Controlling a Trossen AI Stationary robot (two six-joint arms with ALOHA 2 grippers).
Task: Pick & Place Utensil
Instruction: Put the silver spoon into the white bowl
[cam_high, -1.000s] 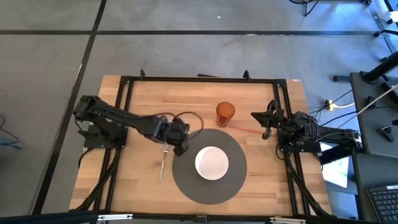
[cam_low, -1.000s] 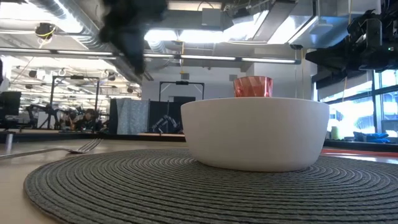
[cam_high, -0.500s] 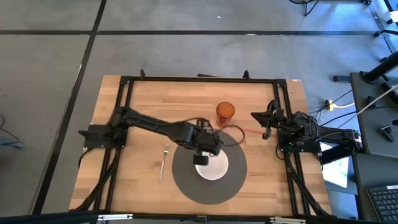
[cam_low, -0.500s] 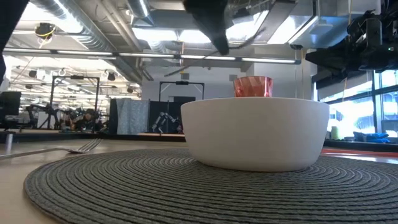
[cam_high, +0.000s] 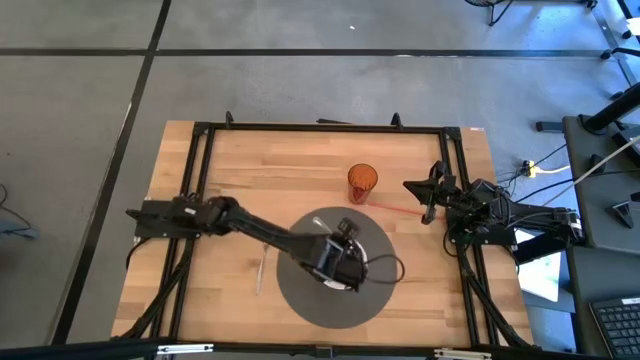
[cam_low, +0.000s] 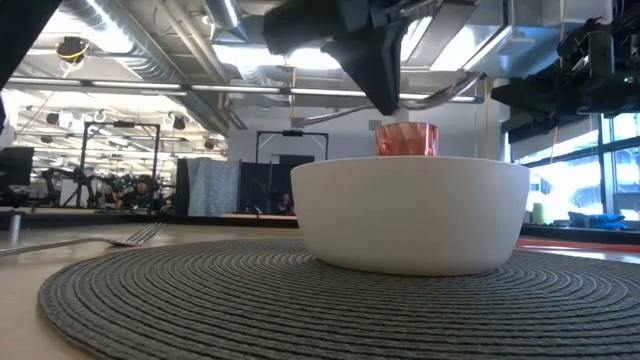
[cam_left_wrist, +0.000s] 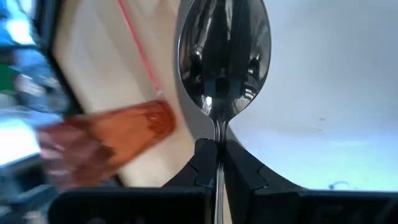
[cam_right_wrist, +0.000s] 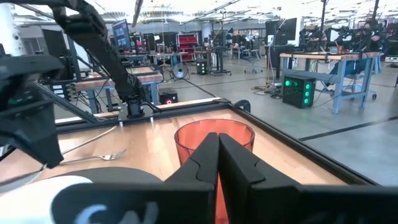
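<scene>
My left gripper (cam_high: 343, 268) hangs over the white bowl (cam_low: 410, 210) on the round grey placemat (cam_high: 300, 290) and is shut on a shiny metal spoon (cam_left_wrist: 224, 56). From above, the gripper covers most of the bowl. A fork (cam_high: 261, 270) lies flat on the wood left of the placemat. An orange cup (cam_high: 362, 183) stands beyond the placemat. My right gripper (cam_high: 410, 186) waits shut at the table's right side, pointing at the cup (cam_right_wrist: 214, 134). My left gripper (cam_left_wrist: 219, 149) pinches the spoon's neck (cam_left_wrist: 218, 130), just behind its bowl end, between the two fingers (cam_left_wrist: 200, 163). The spoon lies across the fingers and its bowl end sticks out past them. The gripper points down from above (cam_low: 372, 60), with the spoon lifted clear over the white bowl (cam_left_wrist: 323, 93).
A black frame rail (cam_high: 320, 128) runs round the table. A thin red line (cam_high: 395, 208) crosses the wood between the cup and my right arm. Bare wood lies along the far side (cam_high: 280, 160) and at the near right corner (cam_high: 430, 300).
My left gripper has swung from beside the fork's far end toward the table's right and near edge, across the placemat, and now stands over the white bowl. The fork, the cup and the bowl have stayed in place.
</scene>
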